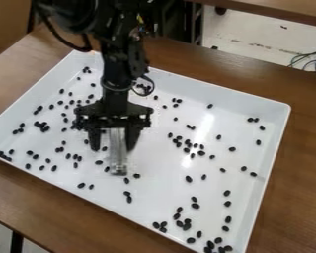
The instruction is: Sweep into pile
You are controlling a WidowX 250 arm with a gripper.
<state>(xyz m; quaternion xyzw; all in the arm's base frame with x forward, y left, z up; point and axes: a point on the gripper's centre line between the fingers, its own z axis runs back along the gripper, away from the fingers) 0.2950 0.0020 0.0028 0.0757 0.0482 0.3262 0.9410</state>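
Observation:
The black gripper (114,136) hangs over the left-middle part of the white tray (275,143), pointing down. Between its fingers it holds a narrow, clear and silvery tool (118,155), whose lower end is close to the tray floor. Small black bean-like pieces lie scattered over much of the tray. One loose cluster (187,143) is right of the gripper, another group (183,225) lies near the bottom corner, and a smaller clump (42,126) is at the left. A few pieces lie close beside the tool's lower end. The arm hides part of the tray behind it.
The tray's raised rim (220,88) surrounds the pieces. It rests on a brown wooden table (296,197). Behind are a second wooden surface (279,9) at the upper right and some cables (312,60) by the right edge.

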